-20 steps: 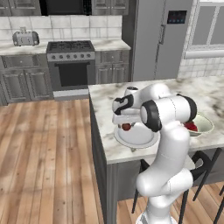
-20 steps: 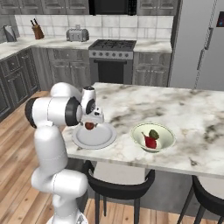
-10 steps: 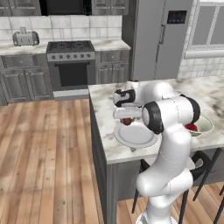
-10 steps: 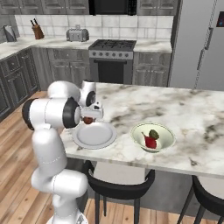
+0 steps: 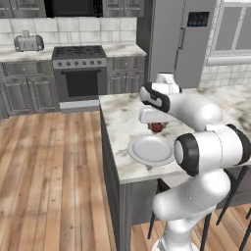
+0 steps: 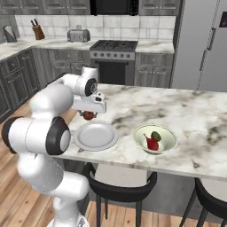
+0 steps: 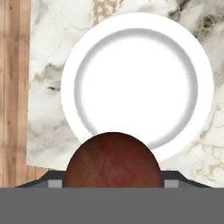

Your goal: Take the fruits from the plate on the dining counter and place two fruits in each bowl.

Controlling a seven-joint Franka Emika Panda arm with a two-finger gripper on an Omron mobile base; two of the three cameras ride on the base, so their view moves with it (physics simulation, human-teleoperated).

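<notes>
Above plate (image 7: 136, 87), gripper (image 6: 88, 115) clamps reddish-brown fruit (image 7: 112, 160).

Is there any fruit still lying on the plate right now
No. In the hand view the plate is bare white, and the dark reddish-brown fruit is lifted above it in the gripper.

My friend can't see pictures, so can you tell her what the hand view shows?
A round dark reddish-brown fruit sits close up at the bottom, held in the robot's hand. Beyond it lies a round white plate with nothing on it, on a white marble counter with grey veins, with wooden floor along the left edge.
</notes>
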